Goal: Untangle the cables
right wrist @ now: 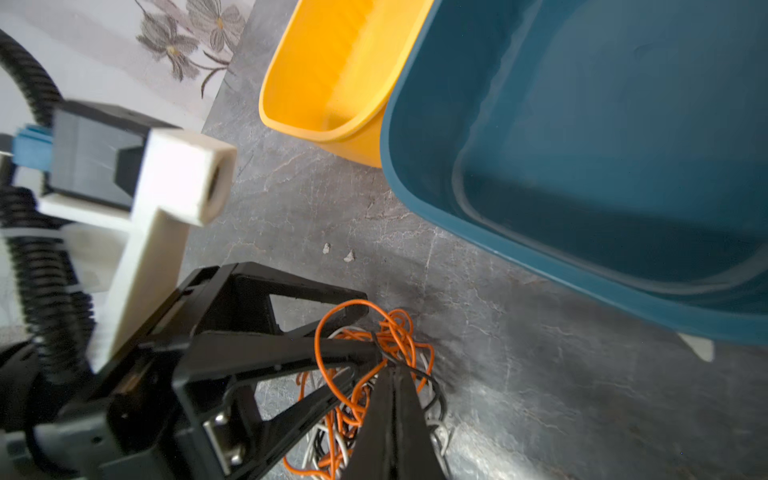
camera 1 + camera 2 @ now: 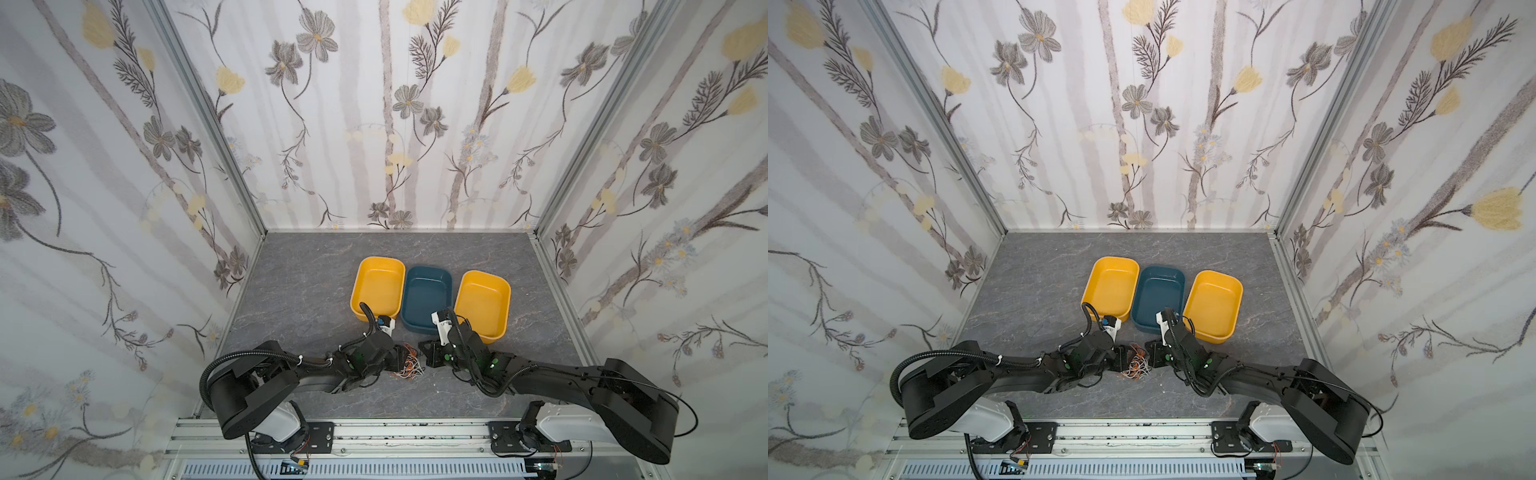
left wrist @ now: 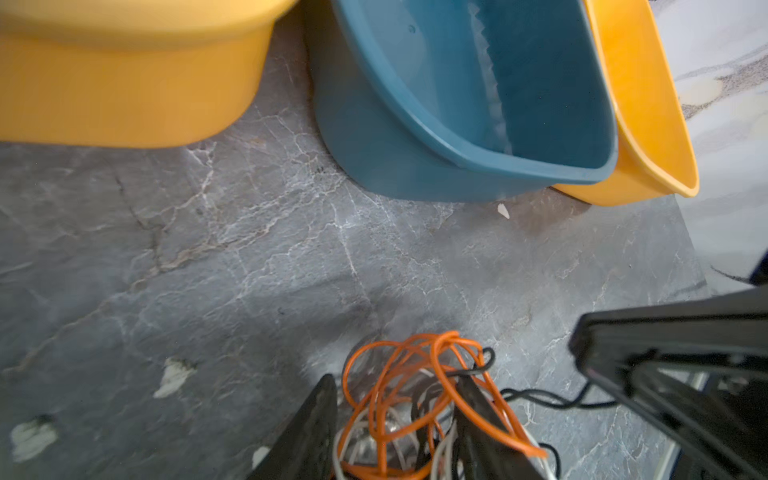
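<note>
Here, seen from above and from both my wrists:
Cables (image 2: pixel 409 365) (image 3: pixel 415 395): a loose tangle of orange, white and black strands, lying near the centre of the grey marbled worktop (image 2: pixel 307 291), between my two arms.
Left jaws: set astride the tangle, standing apart with strands between them and an orange loop over one. I cannot tell whether they pinch.
Right jaws: clenched tight, with a black strand running from the tangle into their tips.
Trays: a yellow tray (image 2: pixel 376 266), a blue tray (image 2: pixel 428 272) and a second yellow tray (image 2: pixel 484 276), side by side just beyond the tangle.
</note>
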{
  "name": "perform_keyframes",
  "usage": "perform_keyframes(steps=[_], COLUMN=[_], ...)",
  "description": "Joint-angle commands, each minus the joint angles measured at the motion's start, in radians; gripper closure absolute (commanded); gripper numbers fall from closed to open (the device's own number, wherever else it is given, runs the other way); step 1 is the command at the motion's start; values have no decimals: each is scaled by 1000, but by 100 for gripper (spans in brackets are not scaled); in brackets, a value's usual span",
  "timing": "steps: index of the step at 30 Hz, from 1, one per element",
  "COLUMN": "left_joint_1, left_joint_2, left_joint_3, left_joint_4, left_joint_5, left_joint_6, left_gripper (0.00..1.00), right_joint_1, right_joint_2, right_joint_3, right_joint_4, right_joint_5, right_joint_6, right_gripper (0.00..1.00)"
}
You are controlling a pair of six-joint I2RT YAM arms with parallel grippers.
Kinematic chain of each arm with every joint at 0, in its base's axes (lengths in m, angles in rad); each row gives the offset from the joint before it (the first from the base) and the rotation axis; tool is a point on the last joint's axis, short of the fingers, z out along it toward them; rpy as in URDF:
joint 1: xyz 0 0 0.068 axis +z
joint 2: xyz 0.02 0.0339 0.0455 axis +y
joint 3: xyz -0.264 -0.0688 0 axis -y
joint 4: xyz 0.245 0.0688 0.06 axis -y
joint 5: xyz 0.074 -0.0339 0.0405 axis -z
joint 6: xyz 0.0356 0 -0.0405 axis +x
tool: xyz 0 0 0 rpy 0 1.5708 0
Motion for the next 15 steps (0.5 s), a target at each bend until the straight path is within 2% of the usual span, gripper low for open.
perform_keyframes(steps=[1,4,6,8,15], left_joint_1=[-1,-1,-1,0,4], left_joint_2=[-14,-43,-66,-88,-175], left_joint_3=[8,7,3,0,-15], left_joint_4=[-28,-61,-81,-101,-162], left_joint_5=[-22,-37,-48,-63,-87], left_joint_6=[-16,-7,-2,-1,22], left_gripper=[57,63,77,86,90], right_joint_1=[-1,-9,-18,-35,-119], right_joint_2=[-64,-141,-198,-251,-426], right_joint_3=[0,4,2,-6,-41], right_joint_4=[-65,-134,-178,-207,-270], right_joint_5=[112,178,218,236,224], right_joint_6=[-14,-29,-33,-37,-48], right_gripper=[100,100,100,100,100])
